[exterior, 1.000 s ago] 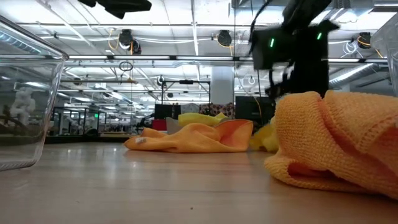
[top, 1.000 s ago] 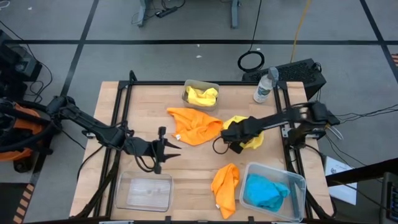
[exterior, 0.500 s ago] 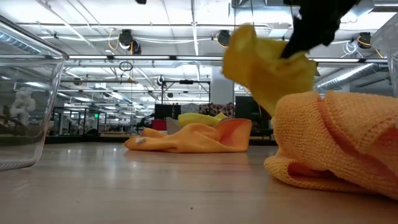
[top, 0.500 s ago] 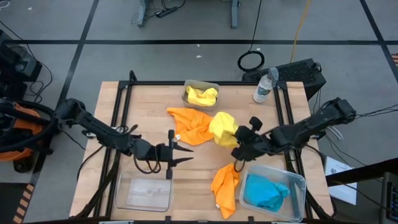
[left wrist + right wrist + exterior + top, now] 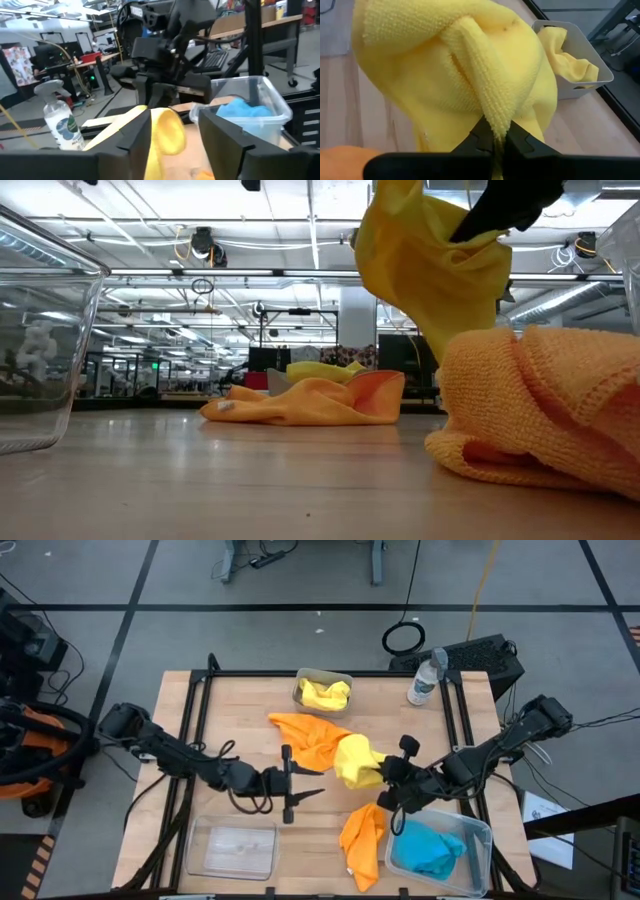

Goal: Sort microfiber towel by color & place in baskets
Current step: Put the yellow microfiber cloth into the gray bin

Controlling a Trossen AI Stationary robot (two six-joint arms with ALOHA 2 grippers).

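Yellow towel (image 5: 355, 760), orange towel (image 5: 362, 840)

yellow towel (image 5: 355, 760) hangs bunched above table, beside orange towel (image 5: 310, 740).

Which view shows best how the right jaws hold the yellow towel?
The right wrist view: the right gripper pinches a fold of the yellow towel close up. The high view shows it hanging over the table middle, the low view its hanging side with the dark fingers at it, the left wrist view a small part.
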